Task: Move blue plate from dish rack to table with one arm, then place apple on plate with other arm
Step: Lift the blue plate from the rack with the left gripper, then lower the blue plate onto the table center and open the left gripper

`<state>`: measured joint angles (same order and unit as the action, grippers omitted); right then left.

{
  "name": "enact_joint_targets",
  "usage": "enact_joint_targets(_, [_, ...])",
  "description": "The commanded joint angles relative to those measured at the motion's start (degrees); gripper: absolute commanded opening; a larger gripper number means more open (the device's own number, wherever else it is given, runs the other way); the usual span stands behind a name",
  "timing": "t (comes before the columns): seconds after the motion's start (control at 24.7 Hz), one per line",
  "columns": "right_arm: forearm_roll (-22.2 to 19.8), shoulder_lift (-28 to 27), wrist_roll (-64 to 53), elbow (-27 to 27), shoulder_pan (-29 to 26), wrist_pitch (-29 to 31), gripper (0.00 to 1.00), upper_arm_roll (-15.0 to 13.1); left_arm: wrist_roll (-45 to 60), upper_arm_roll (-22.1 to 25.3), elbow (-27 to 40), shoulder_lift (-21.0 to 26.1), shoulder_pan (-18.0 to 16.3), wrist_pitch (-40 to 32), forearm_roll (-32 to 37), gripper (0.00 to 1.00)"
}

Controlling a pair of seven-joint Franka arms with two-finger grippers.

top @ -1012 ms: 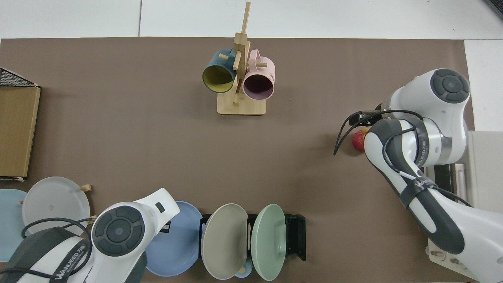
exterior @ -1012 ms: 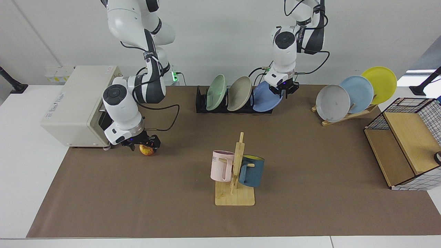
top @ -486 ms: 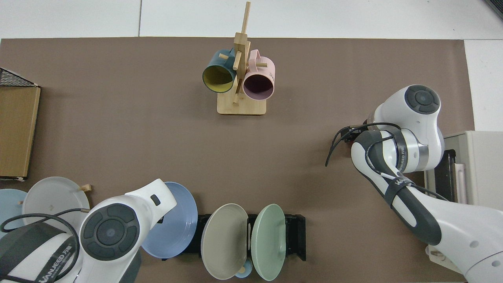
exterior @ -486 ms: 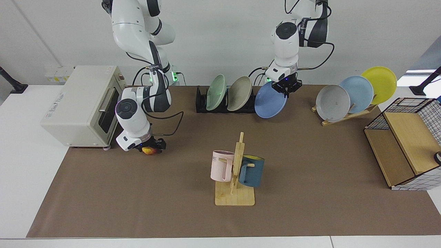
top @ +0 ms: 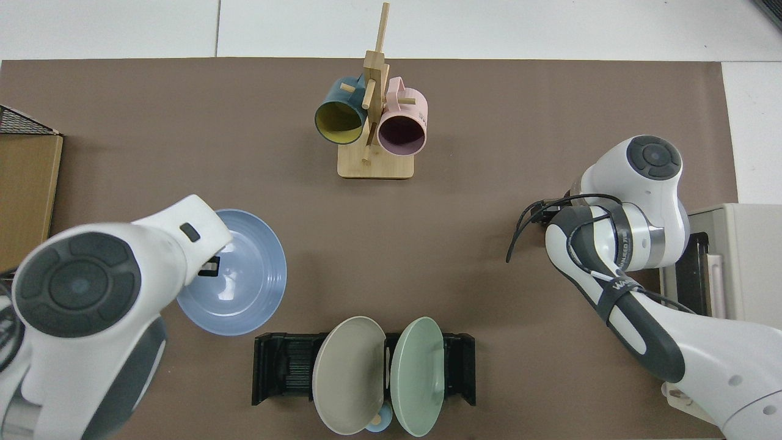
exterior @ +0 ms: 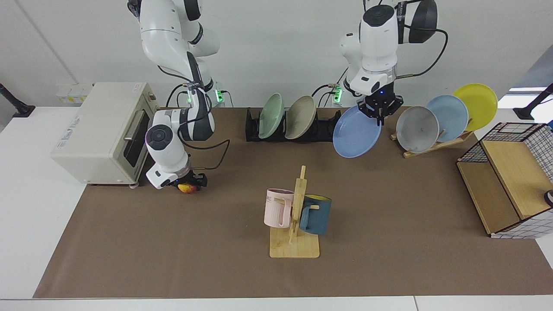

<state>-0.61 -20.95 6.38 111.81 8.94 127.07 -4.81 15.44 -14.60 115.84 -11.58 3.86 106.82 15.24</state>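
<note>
Nearest to me, the wooden mug tree (exterior: 294,224) stands on the brown table (exterior: 173,259) with a pink mug (exterior: 278,207) and a dark blue mug (exterior: 315,214) hanging from it, clear of both arms. Further back, beside the toaster oven (exterior: 101,131), the right gripper (exterior: 190,185) sits low at the table with the apple (exterior: 186,188) between its fingers; they look closed on the fruit, though I cannot tell whether it is off the surface, and from above the arm hides it. Beyond that, the left gripper (exterior: 380,108) pinches the upper rim of the blue plate (exterior: 356,132), which hangs tilted in the air, out of the dish rack (exterior: 322,129) and between it and the wooden plate stand (exterior: 436,144). A beige plate (exterior: 300,116) and a pale green plate (exterior: 271,115) remain in the rack's slots. So, by my reckoning, the first step is in hand: the plate is lifted but not yet set down. Next, I think, it must come forward over open table, level out and be lowered flat before the fingers let go. It should land well apart from the mug tree and the stand. Only then should the right arm bring the apple over.
</note>
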Motion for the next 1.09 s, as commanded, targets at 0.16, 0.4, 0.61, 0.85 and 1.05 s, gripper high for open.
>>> enact_joint_targets(0.16, [-1.3,1.4,-1.3,-6.2,0.2,-7.9,0.00,-0.1,7.0,2.7,-6.2,8.1,-1.9,4.7,-15.7,0.00])
enact_joint_targets(0.4, [-1.1,4.5,-1.2,-8.2,-0.4,-10.4,0.00,-0.1,6.2,2.7,-1.2,9.4,-1.4,13.1,-25.9,0.00])
enact_joint_targets(0.61, [-1.1,7.1,-1.1,-8.6,-0.3,-12.6,0.00,-0.3,7.9,0.1,-0.7,17.7,1.7,20.8,-26.9,0.00])
enact_joint_targets(0.85, [-1.1,9.5,-1.1,-8.6,-0.7,-15.1,0.00,-0.4,11.3,-0.3,2.4,19.0,4.8,27.6,-27.7,0.00])
enact_joint_targets(1.05, [-1.1,9.5,-1.1,-8.6,-0.7,-14.9,0.00,-0.3,11.3,-0.4,4.2,21.3,6.8,31.7,-28.2,0.00])
